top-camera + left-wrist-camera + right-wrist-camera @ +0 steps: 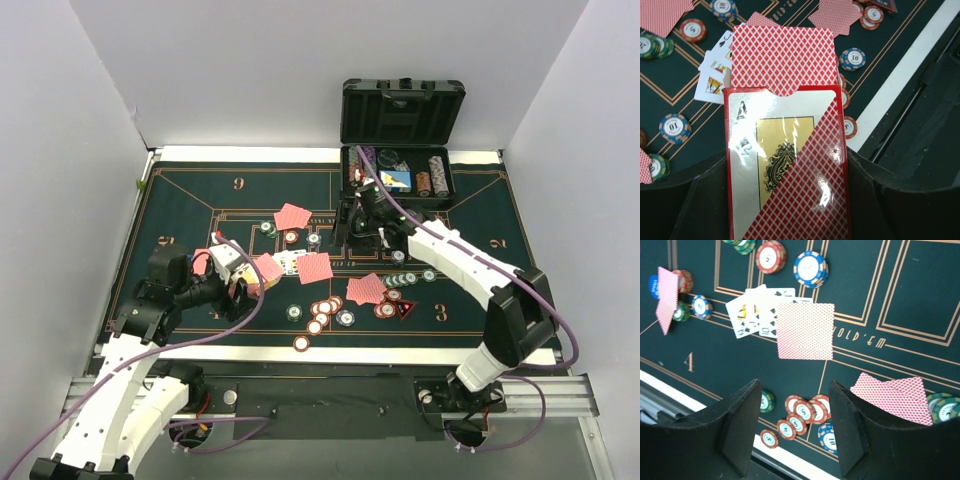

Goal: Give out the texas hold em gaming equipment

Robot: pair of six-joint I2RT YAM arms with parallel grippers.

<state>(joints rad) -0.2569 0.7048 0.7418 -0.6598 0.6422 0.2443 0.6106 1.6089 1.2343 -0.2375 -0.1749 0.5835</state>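
Observation:
My left gripper (pixel 238 283) (pixel 785 157) is shut on a glossy red card box (pixel 785 170), one finger against each side. Pink-red-backed playing cards (pixel 782 57) stick out of the box's open top. It hangs over the left middle of the mat. My right gripper (pixel 358 222) (pixel 795 390) stands open and empty, high over the mat in front of the case. Below it lie overlapping red poker chips (pixel 802 412) (pixel 322 310), a face-down card (pixel 805 331) and face-up cards (pixel 752 312) (pixel 288 262).
The open black case (pixel 400 150) stands at the back right with chips inside. More face-down cards (pixel 294 215) (pixel 365 288) and loose chips (pixel 402 280) are scattered on the green mat (pixel 200 200). A white strip (pixel 430 353) edges the mat's near side.

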